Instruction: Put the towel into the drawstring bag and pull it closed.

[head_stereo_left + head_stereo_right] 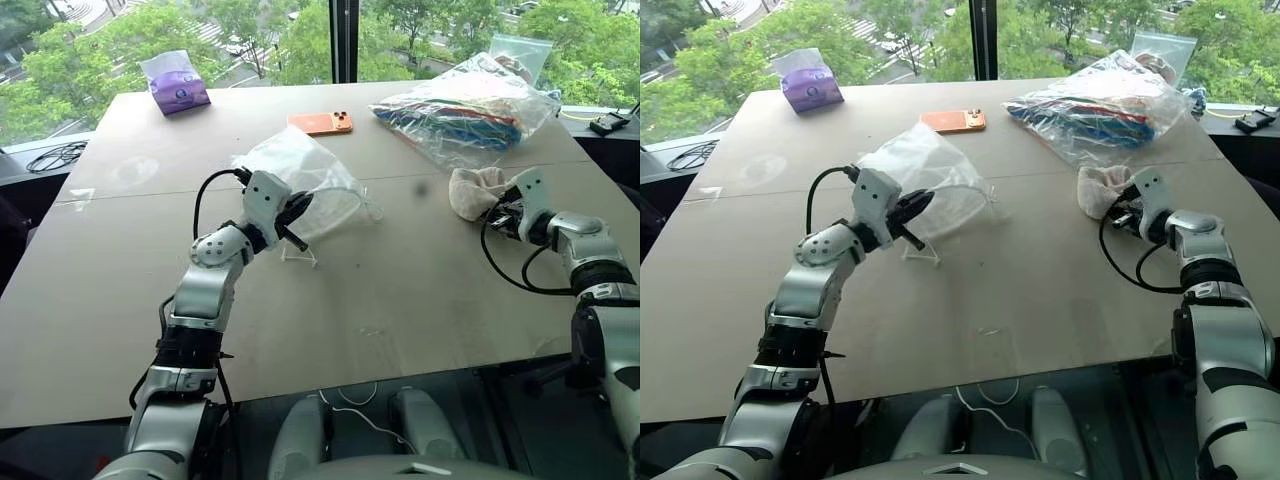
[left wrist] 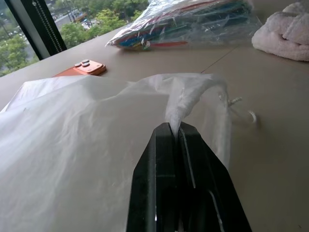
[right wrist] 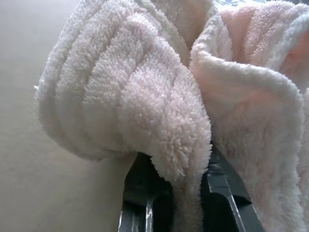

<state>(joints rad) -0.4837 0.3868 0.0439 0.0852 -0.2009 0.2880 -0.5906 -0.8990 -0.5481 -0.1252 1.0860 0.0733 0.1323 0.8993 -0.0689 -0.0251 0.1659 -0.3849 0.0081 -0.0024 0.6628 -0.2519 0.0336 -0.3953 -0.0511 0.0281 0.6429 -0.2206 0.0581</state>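
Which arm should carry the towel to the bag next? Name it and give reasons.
Right. The right gripper is shut on the towel. The left gripper is shut on the bag, holding it lifted off the table, so it should stay put.

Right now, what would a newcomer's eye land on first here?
The left end effector pinches the rim of the drawstring bag and holds it up mid-table. At the table's right side, the right end effector is shut on a fold of the pale towel, beside a big clear plastic bag of colourful items.
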